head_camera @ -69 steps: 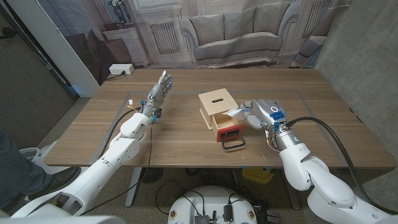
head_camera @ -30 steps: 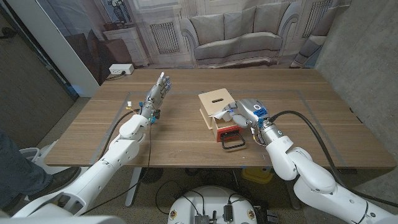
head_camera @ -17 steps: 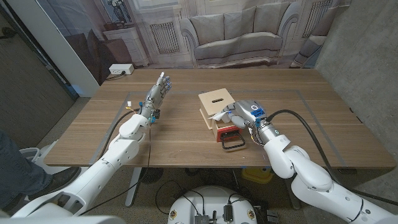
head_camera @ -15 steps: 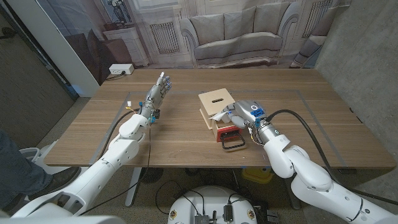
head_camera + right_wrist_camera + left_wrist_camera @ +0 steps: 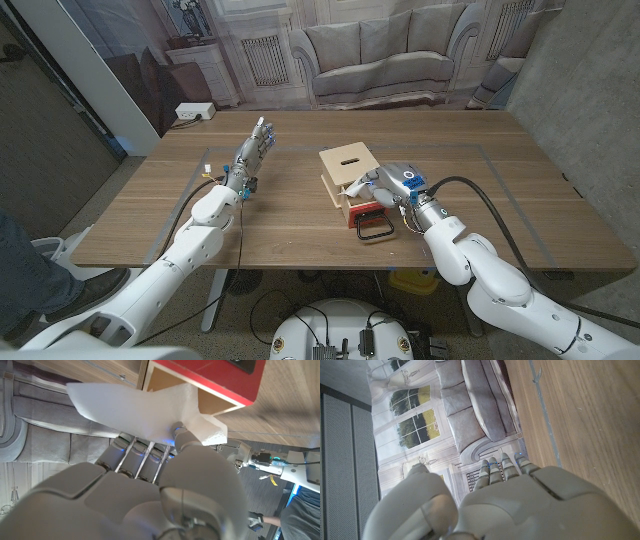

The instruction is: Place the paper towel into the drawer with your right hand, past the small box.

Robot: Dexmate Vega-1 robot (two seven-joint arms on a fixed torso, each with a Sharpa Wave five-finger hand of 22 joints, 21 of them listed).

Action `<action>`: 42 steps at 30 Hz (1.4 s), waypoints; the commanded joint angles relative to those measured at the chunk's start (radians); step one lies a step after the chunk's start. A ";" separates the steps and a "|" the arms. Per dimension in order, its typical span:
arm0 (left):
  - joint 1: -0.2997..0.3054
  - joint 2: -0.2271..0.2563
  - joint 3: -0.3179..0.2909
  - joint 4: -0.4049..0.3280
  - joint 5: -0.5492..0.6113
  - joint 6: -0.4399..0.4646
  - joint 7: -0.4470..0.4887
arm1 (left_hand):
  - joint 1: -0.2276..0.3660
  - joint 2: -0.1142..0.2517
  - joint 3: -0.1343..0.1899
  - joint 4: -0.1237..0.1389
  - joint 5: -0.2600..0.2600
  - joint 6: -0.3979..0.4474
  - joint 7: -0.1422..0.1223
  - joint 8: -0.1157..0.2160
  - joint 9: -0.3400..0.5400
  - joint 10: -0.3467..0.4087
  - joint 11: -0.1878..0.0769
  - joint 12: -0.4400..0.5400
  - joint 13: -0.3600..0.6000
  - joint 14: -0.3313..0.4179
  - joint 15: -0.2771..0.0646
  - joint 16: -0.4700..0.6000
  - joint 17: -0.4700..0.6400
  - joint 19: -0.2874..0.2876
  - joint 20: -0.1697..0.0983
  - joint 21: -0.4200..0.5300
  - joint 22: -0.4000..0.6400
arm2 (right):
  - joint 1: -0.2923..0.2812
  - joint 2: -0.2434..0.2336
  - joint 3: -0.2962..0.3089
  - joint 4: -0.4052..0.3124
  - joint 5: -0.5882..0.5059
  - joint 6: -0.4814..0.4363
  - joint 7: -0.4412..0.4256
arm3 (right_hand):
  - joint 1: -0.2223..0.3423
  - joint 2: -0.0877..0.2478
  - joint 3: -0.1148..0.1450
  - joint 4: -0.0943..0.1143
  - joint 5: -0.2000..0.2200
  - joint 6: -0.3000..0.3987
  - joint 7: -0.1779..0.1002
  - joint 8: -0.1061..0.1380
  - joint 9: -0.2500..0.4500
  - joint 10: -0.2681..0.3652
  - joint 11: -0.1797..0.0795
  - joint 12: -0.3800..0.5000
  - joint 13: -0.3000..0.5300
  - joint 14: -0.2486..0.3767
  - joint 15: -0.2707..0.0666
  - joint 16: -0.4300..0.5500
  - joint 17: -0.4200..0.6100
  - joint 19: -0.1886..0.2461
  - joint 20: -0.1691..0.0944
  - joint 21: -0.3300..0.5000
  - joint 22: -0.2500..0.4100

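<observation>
Your right robot hand pinches the paper towel between thumb and fingers, right over the open drawer that juts toward 6 o'clock from the small box; the towel is not yet inside. In the right wrist view the sheet spreads wide, one corner sticking out past the drawer's side. If you let go here, that loose corner could well hang over a side wall, leaving the towel only half in. Pushing lower with the fingers this close could knock the drawer or shift the light box on the table. The black handle at 6 o'clock could snag your wrist. Your left robot hand waits well off at 9 o'clock, fingers apart, holding nothing.
</observation>
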 commanded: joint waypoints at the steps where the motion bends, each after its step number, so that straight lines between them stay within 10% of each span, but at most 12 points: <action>1: 0.017 0.011 -0.003 -0.030 0.009 0.006 0.019 | 0.004 0.003 -0.005 0.004 -0.003 0.004 -0.002 0.000 0.004 0.006 0.004 0.000 0.002 0.005 0.002 -0.001 0.004 -0.005 -0.004 -0.001 0.002 | -0.002 -0.002 -0.008 0.016 0.001 -0.017 0.008 | 0.004 0.002 -0.004 -0.001 0.003 0.005 -0.001 -0.004 0.004 0.007 0.003 -0.002 0.003 0.012 -0.101 0.000 0.004 0.006 -0.122 0.005 0.005; 42: 0.019 0.008 -0.004 -0.013 -0.005 0.003 0.000 | 0.006 0.005 -0.010 0.003 -0.005 0.009 0.002 0.001 0.004 0.006 -0.001 0.000 0.002 0.004 0.001 -0.001 0.004 -0.006 -0.002 -0.002 0.002 | 0.055 0.001 -0.077 0.035 -0.010 -0.010 0.089 | -0.003 0.001 -0.007 0.003 0.004 0.006 -0.001 -0.012 0.005 0.007 -0.001 -0.012 0.003 0.012 -0.100 -0.006 0.003 0.004 -0.122 0.007 0.005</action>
